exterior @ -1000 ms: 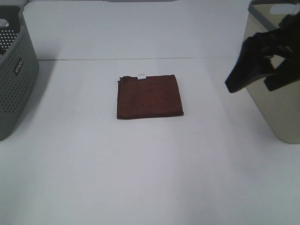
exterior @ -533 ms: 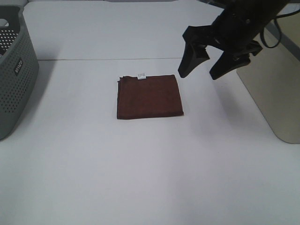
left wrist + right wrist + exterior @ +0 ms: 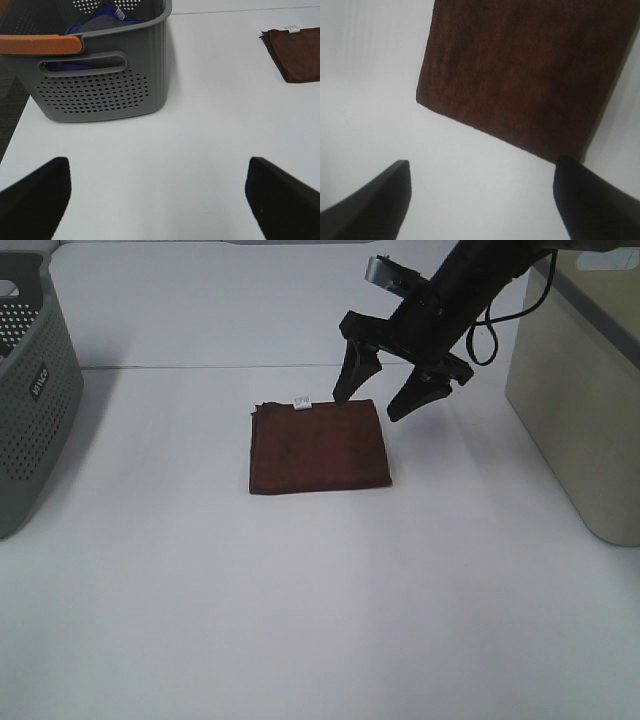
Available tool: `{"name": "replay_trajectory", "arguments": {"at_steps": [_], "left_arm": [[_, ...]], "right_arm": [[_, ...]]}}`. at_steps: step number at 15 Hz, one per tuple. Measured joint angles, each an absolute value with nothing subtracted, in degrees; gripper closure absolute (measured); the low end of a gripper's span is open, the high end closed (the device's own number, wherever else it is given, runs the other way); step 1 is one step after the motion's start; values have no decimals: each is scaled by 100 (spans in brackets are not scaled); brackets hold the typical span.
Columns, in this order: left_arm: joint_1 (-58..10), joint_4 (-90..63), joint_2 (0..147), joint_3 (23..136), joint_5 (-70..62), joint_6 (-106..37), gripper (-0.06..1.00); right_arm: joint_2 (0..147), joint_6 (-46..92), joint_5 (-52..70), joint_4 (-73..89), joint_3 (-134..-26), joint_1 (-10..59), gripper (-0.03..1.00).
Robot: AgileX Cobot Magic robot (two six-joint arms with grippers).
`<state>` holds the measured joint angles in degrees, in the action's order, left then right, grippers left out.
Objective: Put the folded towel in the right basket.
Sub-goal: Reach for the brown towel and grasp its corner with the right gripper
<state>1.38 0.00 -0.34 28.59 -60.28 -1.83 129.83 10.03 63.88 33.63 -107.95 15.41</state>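
One right hand (image 3: 367, 408), wide apart and empty, now nearer the far edge of the folded towel (image 3: 315, 450) than before

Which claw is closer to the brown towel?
Right. The right gripper hovers, jaws open, at the far corner of the dark reddish-brown folded towel; the left gripper sits far off, near the grey perforated basket.

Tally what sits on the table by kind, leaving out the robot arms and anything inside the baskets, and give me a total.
Baskets: 2, the grey perforated basket and the beige right basket
Towels: 1, the folded towel
Total: 3
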Motion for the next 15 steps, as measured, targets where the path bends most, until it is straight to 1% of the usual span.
{"name": "replay_trajectory", "arguments": {"at_steps": [3, 10, 15], "left_arm": [[138, 0, -34, 2859, -6028, -183, 6], [138, 0, -34, 2859, -6028, -183, 6], [138, 0, -34, 2859, -6028, -183, 6]], "right_arm": [[13470, 1175, 6314, 3965, -10926, 1215, 21], [14066, 1341, 5552, 3890, -10926, 1197, 21], [14227, 1501, 5271, 4137, -10972, 1197, 24]]}}
